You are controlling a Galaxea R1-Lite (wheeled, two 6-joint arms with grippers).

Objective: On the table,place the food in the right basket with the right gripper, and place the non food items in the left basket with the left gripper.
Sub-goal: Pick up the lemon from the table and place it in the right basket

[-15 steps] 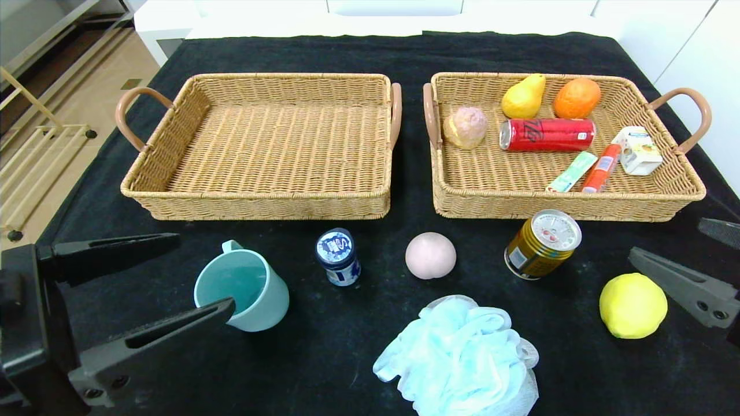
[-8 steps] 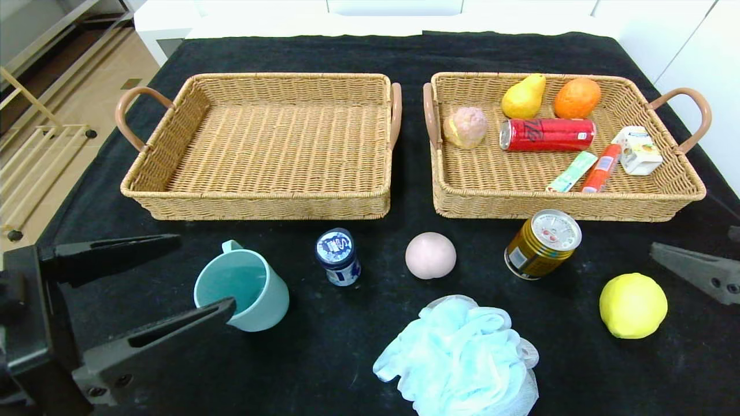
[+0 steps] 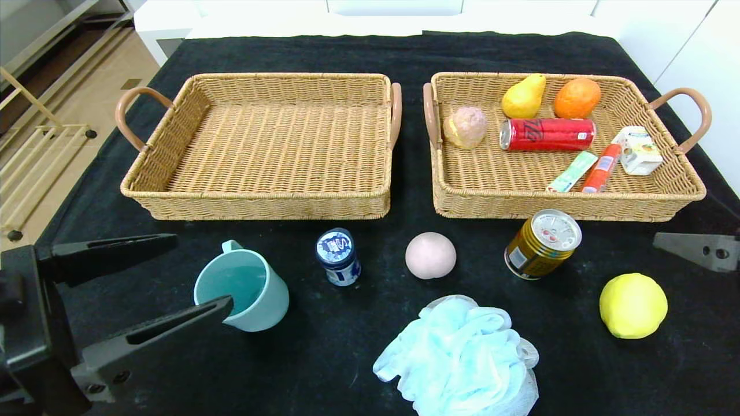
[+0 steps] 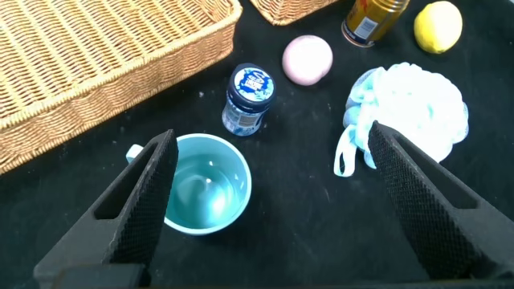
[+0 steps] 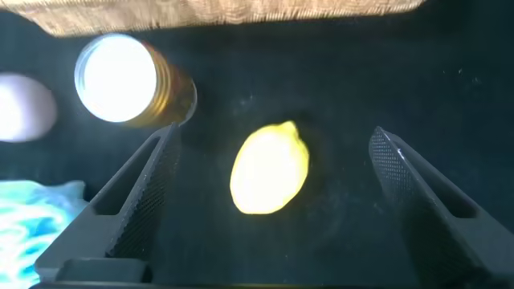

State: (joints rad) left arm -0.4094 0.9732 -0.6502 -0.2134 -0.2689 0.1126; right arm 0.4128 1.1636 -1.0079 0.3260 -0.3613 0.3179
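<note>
On the black table in front of the baskets stand a teal cup, a blue-lidded jar, a pink ball-shaped item, a gold can, a yellow lemon and a light-blue bath sponge. My left gripper is open near the front left, with the cup just inside one finger. My right gripper is open and hovers over the lemon. Only one of its fingers shows in the head view. The left basket holds nothing.
The right basket holds a pear, an orange, a red can, a pink lumpy food, two stick packets and a small carton. The table's right edge lies close to the right arm.
The right gripper has drawn back toward the right edge of the head view, so less of it shows. The left gripper and all objects have stayed in place.
</note>
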